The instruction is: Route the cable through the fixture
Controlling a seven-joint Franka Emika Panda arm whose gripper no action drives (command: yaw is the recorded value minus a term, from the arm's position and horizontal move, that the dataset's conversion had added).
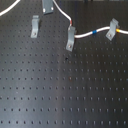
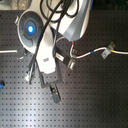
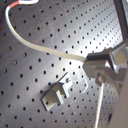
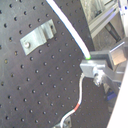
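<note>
Claw (image 4: 92, 67) looks clamped on the cable (image 1: 87, 34), near the bench's (image 1: 60, 95) far edge. Cable already seems to sit in the fixture (image 1: 70, 39) and another clip (image 1: 112, 30); more routing probably left.

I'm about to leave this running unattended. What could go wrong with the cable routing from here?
1. The claw seems to pinch the thin cable at its tips; it might slip out.
2. The cable already sits at the centre clip and the clip by the yellow band; a hard tug could pull it free.
3. The cable runs beside the empty clip, not through it; a pass could miss.
</note>
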